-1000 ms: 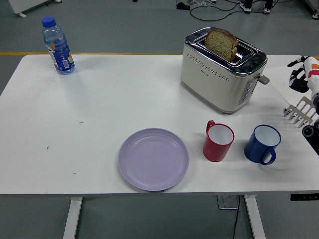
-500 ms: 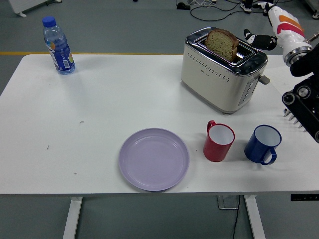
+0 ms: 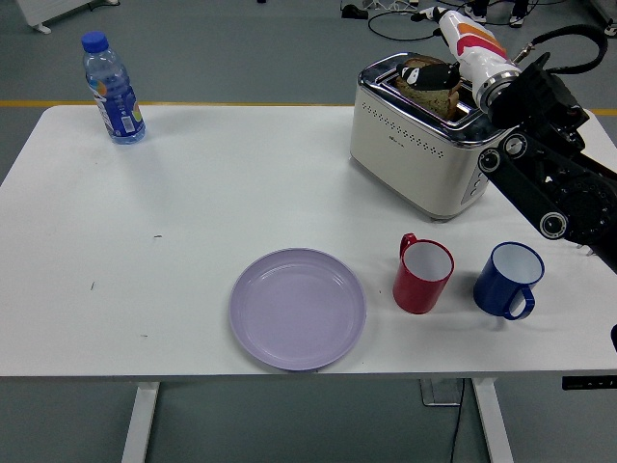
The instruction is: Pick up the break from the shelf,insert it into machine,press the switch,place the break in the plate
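Robot hand, grip unclear, reaches over bread in toaster.

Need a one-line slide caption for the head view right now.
Right hand reaches over the bread slice standing in the toaster; the purple plate waits empty.

Lilac plate, red mug, blue mug, cream-and-chrome toaster, brown bread, blue-capped bottle, white table
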Available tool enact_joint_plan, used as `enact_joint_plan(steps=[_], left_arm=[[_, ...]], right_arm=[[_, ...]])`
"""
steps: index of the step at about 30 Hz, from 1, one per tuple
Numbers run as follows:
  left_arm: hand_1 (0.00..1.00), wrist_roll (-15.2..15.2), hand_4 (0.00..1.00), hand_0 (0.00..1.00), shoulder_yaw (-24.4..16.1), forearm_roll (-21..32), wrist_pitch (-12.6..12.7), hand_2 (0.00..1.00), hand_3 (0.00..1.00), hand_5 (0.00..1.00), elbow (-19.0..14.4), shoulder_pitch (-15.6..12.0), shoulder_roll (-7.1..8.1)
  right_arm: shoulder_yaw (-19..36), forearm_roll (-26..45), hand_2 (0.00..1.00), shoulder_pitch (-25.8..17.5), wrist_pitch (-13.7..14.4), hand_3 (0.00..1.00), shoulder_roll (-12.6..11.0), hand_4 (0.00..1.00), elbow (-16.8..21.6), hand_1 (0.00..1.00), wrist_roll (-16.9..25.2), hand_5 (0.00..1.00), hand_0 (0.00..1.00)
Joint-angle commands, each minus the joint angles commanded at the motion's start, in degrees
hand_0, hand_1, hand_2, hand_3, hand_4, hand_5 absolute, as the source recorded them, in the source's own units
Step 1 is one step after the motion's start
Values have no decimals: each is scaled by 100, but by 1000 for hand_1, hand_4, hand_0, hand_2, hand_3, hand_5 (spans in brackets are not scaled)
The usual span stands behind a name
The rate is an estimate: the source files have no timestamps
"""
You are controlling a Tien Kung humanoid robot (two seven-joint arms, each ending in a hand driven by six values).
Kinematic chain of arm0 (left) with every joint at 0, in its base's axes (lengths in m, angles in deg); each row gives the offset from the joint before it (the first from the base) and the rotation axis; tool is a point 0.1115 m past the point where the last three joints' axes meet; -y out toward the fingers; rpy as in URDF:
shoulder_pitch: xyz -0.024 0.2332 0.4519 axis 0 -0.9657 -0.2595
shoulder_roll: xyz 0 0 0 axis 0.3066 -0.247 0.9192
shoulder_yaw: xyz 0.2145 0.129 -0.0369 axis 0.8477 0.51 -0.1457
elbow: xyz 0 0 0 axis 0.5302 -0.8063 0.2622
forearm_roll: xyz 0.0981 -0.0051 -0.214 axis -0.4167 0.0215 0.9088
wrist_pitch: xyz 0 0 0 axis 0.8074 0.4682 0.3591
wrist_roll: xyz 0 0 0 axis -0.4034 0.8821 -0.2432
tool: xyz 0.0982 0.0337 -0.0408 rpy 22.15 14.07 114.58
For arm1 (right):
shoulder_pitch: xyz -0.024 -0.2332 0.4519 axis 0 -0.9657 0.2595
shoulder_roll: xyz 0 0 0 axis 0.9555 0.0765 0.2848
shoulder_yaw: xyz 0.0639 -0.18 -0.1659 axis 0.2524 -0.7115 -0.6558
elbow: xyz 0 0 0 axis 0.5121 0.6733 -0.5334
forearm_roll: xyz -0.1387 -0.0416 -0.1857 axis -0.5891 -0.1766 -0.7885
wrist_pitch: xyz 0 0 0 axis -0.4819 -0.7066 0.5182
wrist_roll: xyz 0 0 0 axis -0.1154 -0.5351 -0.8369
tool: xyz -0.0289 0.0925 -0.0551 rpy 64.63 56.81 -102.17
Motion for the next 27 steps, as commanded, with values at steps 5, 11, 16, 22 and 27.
enact_joint_plan(steps=[5, 11, 16, 22, 27], left_arm=[[461, -4, 273, 626, 29, 10, 41, 444, 511, 806, 0, 11, 18], [457, -8, 272, 627, 35, -3, 78, 442, 511, 804, 0, 22, 31], [455, -13, 274, 626, 50, 1, 97, 438, 511, 805, 0, 30, 36], [453, 7, 276, 625, 70, -48, 104, 437, 511, 806, 0, 47, 49], [451, 19, 275, 625, 69, -79, 114, 434, 511, 801, 0, 49, 57]], right_arm=[[-65, -212, 881, 193, 78, 821, 230, 792, -590, 815, 70, 268, 884], [-215, -538, 875, 386, 257, 819, 534, 794, -1385, 812, 233, 256, 882], [-332, -524, 851, 449, 291, 816, 681, 791, -1684, 803, 232, 242, 873], [-384, -626, 812, 641, 274, 811, 739, 790, -2197, 776, 197, 238, 857], [-402, -596, 781, 722, 255, 801, 739, 785, -2418, 752, 183, 237, 830]])
